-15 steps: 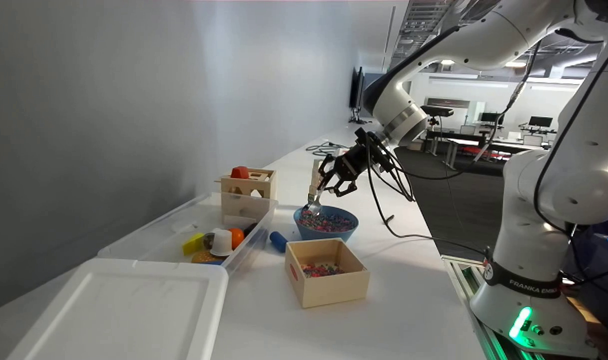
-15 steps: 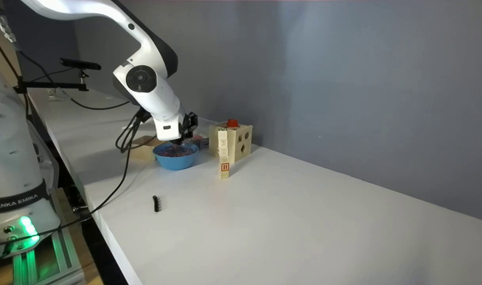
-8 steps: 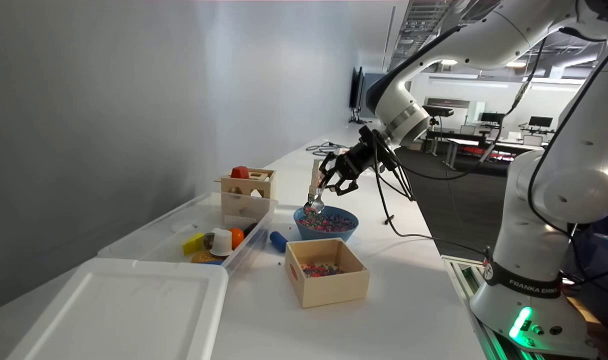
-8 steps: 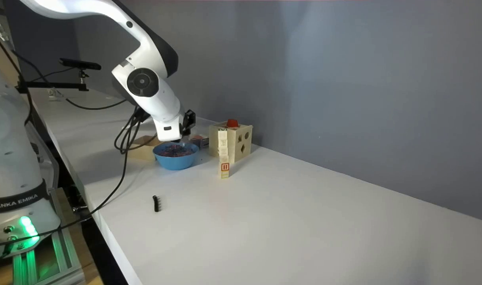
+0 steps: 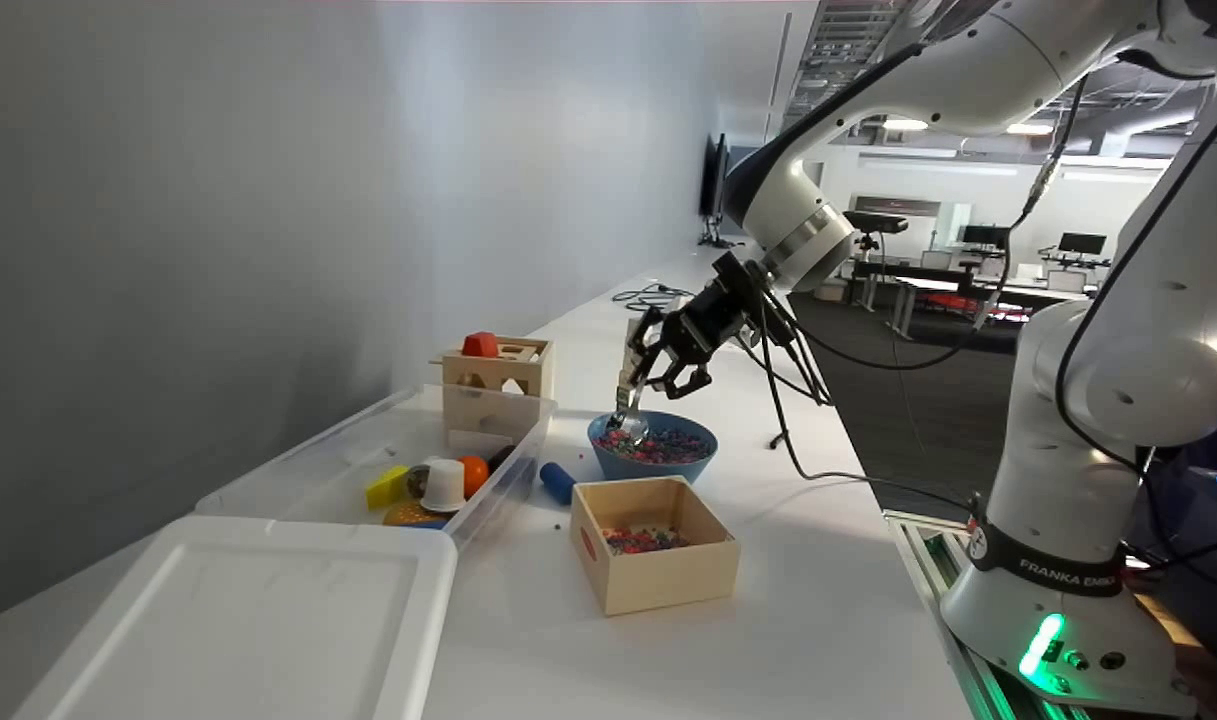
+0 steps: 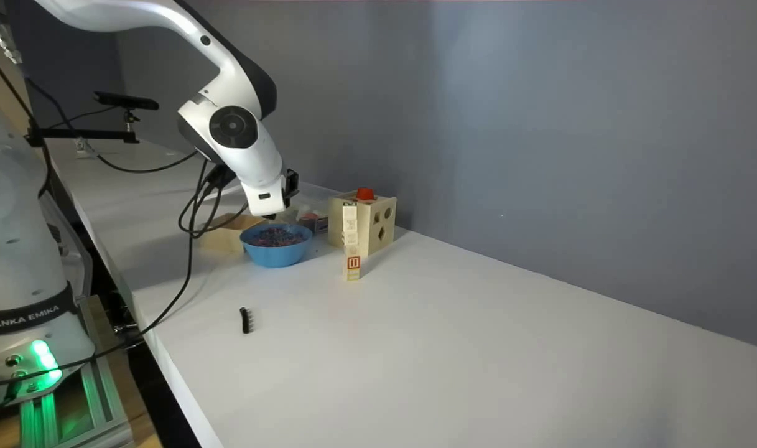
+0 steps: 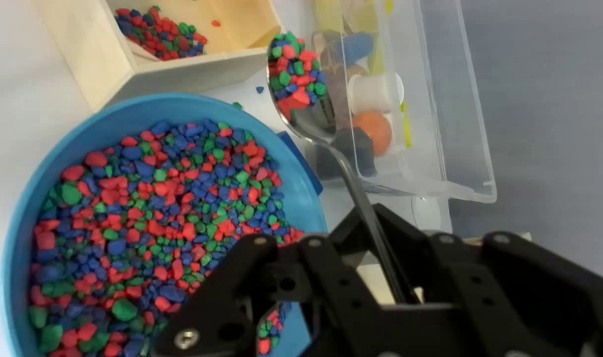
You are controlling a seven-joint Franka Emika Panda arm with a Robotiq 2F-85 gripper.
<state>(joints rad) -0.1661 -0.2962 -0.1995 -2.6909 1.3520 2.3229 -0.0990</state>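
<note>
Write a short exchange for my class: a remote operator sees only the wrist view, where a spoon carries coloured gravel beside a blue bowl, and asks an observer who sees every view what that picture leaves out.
Operator: In the wrist view my jaws hold a spoon bearing coloured gravel, near the blue bowl. What lies by the clear bin, outside my picture?
Observer: A large white lid, as an exterior view shows.
Operator: And what else sits on the white table that I can't see?
Observer: A small black toothed piece, in an exterior view; I can't tell exactly what it is.
</note>
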